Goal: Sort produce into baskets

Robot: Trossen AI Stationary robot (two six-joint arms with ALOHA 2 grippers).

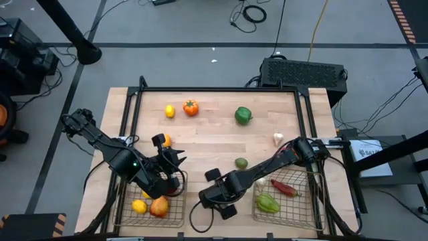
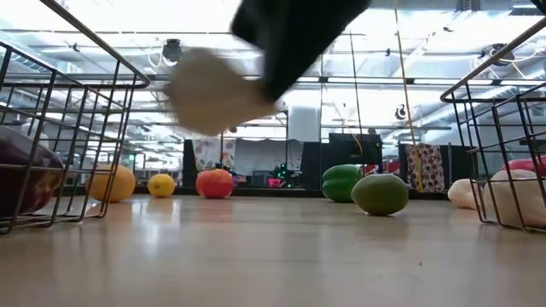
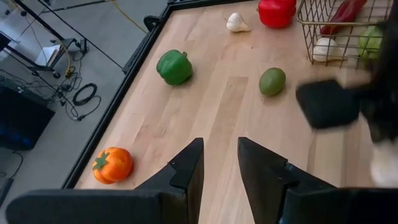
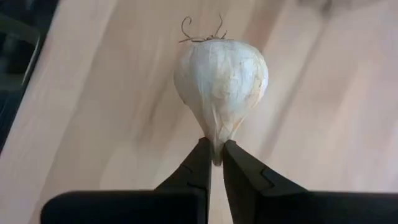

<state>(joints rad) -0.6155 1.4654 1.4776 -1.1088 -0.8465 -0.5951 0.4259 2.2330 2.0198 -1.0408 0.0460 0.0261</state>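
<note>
My right gripper is shut on a white garlic bulb, which shows blurred and high above the table in the low view. This arm reaches between the two wire baskets. My left gripper hangs open above the left basket's far edge with nothing between its fingers. On the table lie a lemon, an orange tomato-like piece, a green pepper, another garlic bulb and a green round fruit. My right gripper pinches the garlic bulb's narrow stem end between its two fingertips. The fingers come steeply from above. The bulb sticks out past the fingertips, wispy root end away from the gripper, lifted clear of the table.
The left basket holds a lemon and a red-orange fruit. The right basket holds a red chili, a green pepper and a white bulb. An orange lies by the left gripper. A dark frame borders the table.
</note>
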